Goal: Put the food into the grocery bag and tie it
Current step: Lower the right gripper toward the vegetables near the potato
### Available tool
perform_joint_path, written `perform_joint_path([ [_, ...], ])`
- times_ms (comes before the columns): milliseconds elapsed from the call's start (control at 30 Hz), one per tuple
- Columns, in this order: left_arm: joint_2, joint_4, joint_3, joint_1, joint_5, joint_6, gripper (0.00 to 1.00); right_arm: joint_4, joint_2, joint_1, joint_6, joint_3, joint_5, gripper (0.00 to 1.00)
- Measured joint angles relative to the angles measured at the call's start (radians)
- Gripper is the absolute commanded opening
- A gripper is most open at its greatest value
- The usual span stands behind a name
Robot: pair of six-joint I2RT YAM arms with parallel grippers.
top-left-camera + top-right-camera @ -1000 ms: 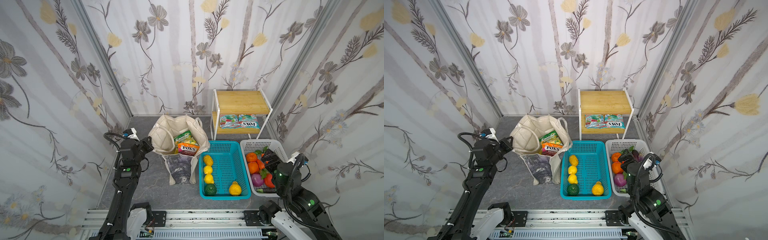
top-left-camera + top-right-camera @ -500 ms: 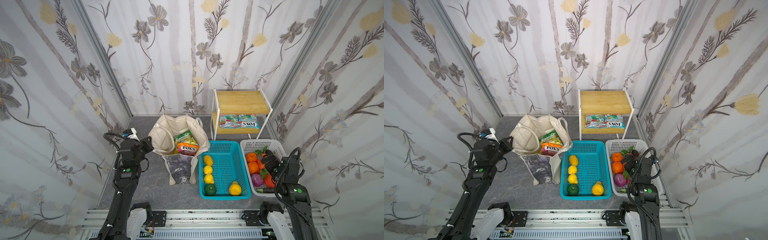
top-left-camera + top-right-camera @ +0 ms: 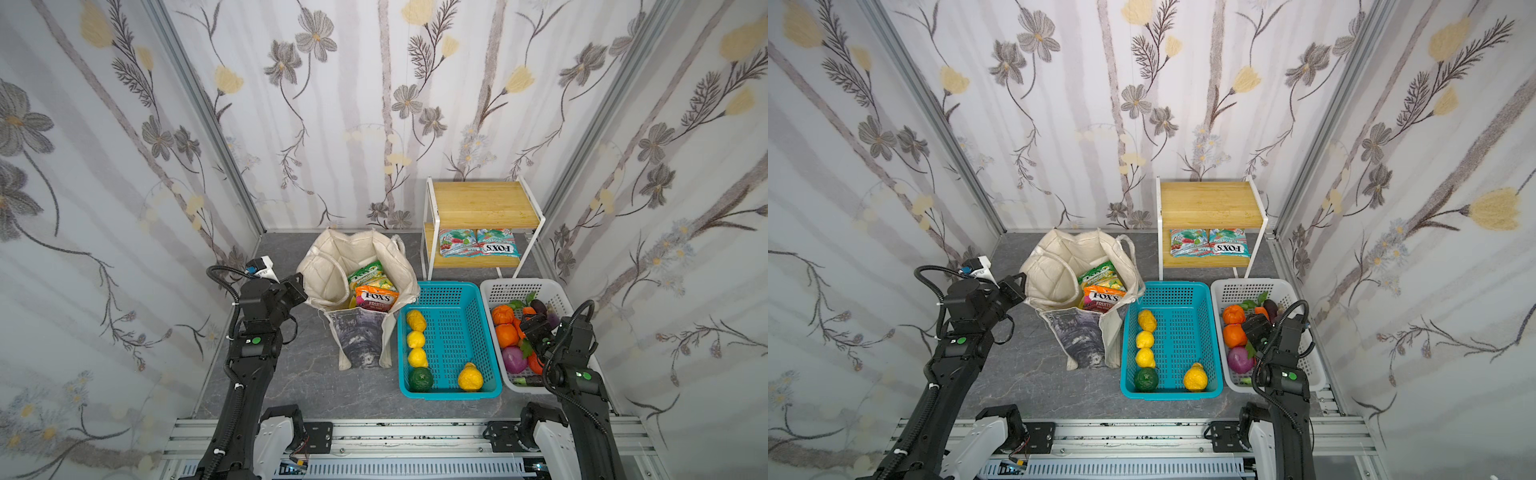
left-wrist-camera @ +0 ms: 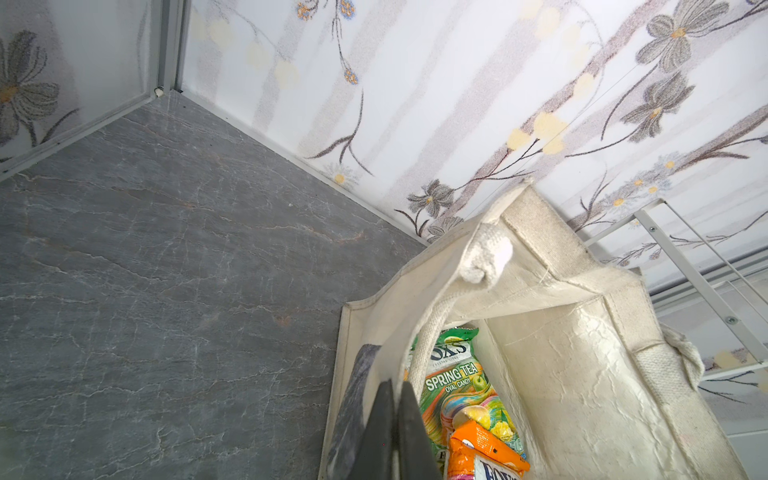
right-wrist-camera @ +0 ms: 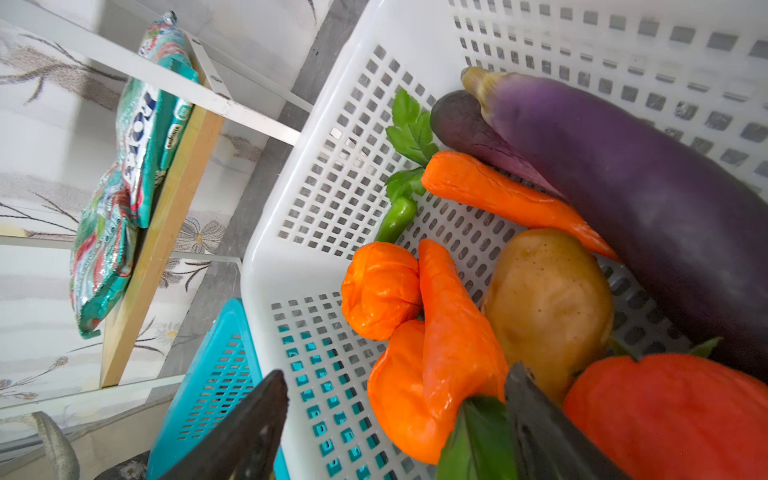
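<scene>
the bag [image 3: 328, 274] stands on the desk [image 3: 299, 374] just left of the teal basket [image 3: 449, 291], mouth up, with candy packets [image 3: 374, 293] inside. the left claw [image 4: 397, 384] is clenched on the bag's near rim, with one finger outside the wall and one inside. judged purpose: to hold the mouth open and keep the soft wall from folding while food is dropped in. the left arm rises from the front rail and reaches forward, with the wrist bent toward the bag and the claw level with the rim. the remaining food lies apart from the bag: lemons [image 3: 415, 339] in the teal basket, vegetables in the white basket [image 3: 519, 289], and two more packets [image 3: 478, 248] on the lower board of the shelf [image 3: 482, 203]. the right arm is folded close to its base, with the wrist pitched down into the white basket. the right claw [image 5: 397, 370] is released, its jaws spread on either side of a carrot [image 5: 453, 324] that lies beside a potato [image 5: 548, 299] and near an eggplant [image 5: 623, 187]. no grip is visible. judged step: picking the carrot for transfer to the bag. tying is not begun; the straps [image 3: 388, 336] hang loose.
</scene>
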Motion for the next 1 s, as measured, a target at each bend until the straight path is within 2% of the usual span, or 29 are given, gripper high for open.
perform_joint_path([
  [467,-0.004,0.000,0.000,0.001,0.008,-0.003,0.00,0.116,0.105,-0.001,0.013,-0.049,0.000,0.71],
  [833,-0.005,0.000,0.000,0.001,0.008,-0.003,0.00,0.192,0.183,-0.001,0.013,-0.067,0.000,0.74],
  [1000,-0.005,0.000,0.000,0.002,0.011,-0.003,0.00,0.216,0.213,-0.003,0.013,-0.068,0.002,0.64],
])
